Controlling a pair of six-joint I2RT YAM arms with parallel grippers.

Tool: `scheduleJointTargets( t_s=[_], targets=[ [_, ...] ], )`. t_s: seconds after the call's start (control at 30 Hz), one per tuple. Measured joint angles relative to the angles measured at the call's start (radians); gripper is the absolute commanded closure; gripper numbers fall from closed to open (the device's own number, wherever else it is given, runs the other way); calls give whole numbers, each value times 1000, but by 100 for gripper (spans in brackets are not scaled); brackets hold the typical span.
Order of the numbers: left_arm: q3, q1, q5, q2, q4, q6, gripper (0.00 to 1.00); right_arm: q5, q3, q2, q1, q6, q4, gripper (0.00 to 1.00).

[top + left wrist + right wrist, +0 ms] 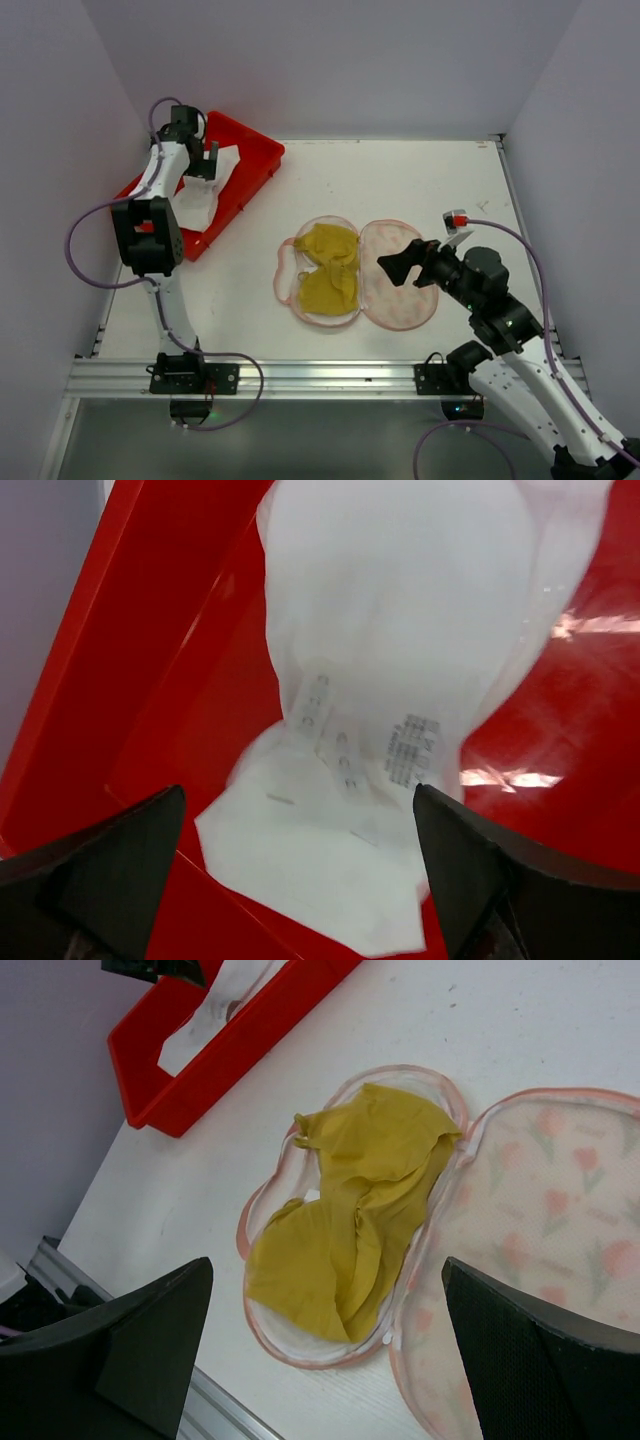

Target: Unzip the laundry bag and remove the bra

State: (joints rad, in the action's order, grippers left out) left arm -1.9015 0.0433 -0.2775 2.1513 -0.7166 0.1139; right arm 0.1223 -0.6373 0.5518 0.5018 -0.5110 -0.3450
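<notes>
Laundry bag (398, 308) lies unzipped, spread flat mid-way across the counter (450, 190); bra (328, 268) sits in its left shell, long axis near-to-far; right tool (398, 268) gapes empty over the right shell, so bra is just to its left; left tool (205, 160) also gapes empty, well apart over red tray (250, 160).

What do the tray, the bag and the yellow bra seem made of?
The tray looks like hard plastic, glossy red, by its bright glare spots. The bag seems thin cloth, matte cream with printed flowers and pink edging, lying limp. The yellow bra is probably soft matte fabric: it creases and folds.
</notes>
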Motion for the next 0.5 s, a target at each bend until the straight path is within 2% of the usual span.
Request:
scheduleJointTargets(
  t_s=[0.1, 0.2, 0.27, 0.37, 0.43, 0.5],
  targets=[
    [37, -18, 39, -99, -27, -103, 0, -20, 5, -19, 0, -1, 0, 1],
    [173, -89, 56, -299, -13, -235, 0, -48, 11, -27, 0, -17, 0, 1],
    [313, -199, 76, -482, 27, -325, 0, -69, 23, -18, 0, -45, 0, 1],
    [506, -444, 121, -692, 124, -454, 0, -108, 60, -4, 0, -95, -4, 1],
    [613, -599, 151, -753, 187, -543, 0, -132, 86, -2, 0, -125, -16, 1],
    [691, -708, 162, -750, 214, -621, 0, -147, 107, -3, 0, -151, -26, 1]
  ],
)
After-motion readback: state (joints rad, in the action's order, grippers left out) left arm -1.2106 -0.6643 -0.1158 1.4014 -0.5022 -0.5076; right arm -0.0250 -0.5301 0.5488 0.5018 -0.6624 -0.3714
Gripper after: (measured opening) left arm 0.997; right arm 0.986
